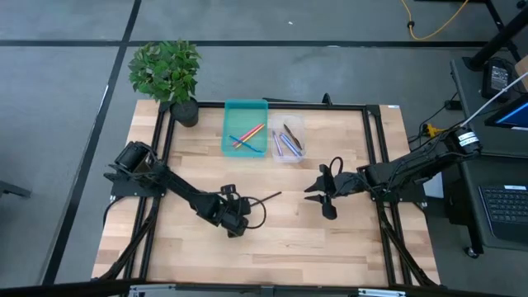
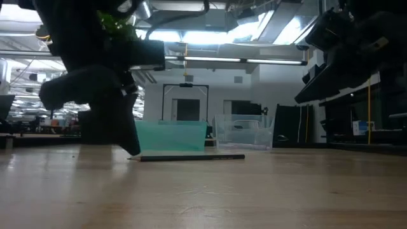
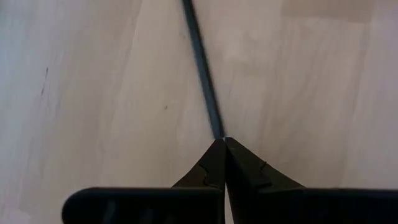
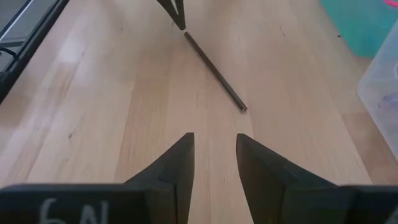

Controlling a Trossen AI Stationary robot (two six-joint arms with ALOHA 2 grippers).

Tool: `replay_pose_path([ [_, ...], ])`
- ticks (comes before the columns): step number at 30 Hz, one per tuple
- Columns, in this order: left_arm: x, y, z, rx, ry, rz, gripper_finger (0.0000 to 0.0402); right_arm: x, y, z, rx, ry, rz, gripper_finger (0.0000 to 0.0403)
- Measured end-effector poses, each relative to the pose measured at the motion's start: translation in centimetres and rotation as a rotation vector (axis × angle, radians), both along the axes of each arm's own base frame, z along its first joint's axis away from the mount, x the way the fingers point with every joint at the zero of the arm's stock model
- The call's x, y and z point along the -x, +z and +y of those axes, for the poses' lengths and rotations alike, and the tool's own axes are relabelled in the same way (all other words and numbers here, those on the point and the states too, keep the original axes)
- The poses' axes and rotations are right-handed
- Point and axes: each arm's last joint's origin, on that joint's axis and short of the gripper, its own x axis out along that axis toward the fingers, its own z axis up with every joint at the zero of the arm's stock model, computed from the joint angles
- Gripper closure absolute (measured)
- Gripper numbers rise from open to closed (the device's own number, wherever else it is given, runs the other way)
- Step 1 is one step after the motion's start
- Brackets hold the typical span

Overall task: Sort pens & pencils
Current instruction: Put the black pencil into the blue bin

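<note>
A wooden table (image 1: 272, 239) with a black frame fills the middle of the high view, and a potted plant (image 1: 169, 76) stands at its far left corner. Two dark arms reach in over the table, the left one from the left edge and the right one from the right edge. At the far side of the table a teal tray (image 1: 245, 128) sits just beside a clear tray (image 1: 287, 138); the two touch or nearly touch. The teal tray holds a few coloured sticks, among them a yellow-orange pencil (image 1: 252, 133) lying across a blue one, and the clear tray holds several more, purple and dark, lying roughly side by side. The left gripper (image 1: 244, 206) is down at the table near its centre, its fingers (image 3: 214, 165) clenched together to a point right at one end of a dark pencil (image 1: 268, 198); whether they pinch that end or only touch it cannot be told. That dark pencil lies flat on the bare wood, well short of the trays, slanting away from the left gripper toward the right arm. The right gripper (image 1: 328, 191) hangs above the table to the right of the pencil, its fingers (image 4: 177, 168) parted and holding nothing.
</note>
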Motion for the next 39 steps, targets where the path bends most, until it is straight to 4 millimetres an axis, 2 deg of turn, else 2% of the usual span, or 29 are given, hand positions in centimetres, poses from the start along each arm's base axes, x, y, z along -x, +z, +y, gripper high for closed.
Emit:
replay_pose_path([
  [7,0.6,-0.7,0.3,-0.005,0.007,0.022,0.0402,0.1,-0.2,0.0,0.007,0.0,0.024,0.0283],
  [25,0.6,-0.7,0.3,0.022,0.017,0.021,0.0402,-0.2,0.0,-0.1,0.011,0.043,0.003,0.0283],
  [31,0.6,-0.7,0.2,0.026,0.016,0.019,0.0402,-2.7,1.1,0.0,0.083,0.115,0.021,0.0283],
  [39,0.5,-0.7,0.2,0.041,0.011,0.017,0.0402,-8.4,1.5,-0.2,0.21,0.208,0.242,0.0281],
])
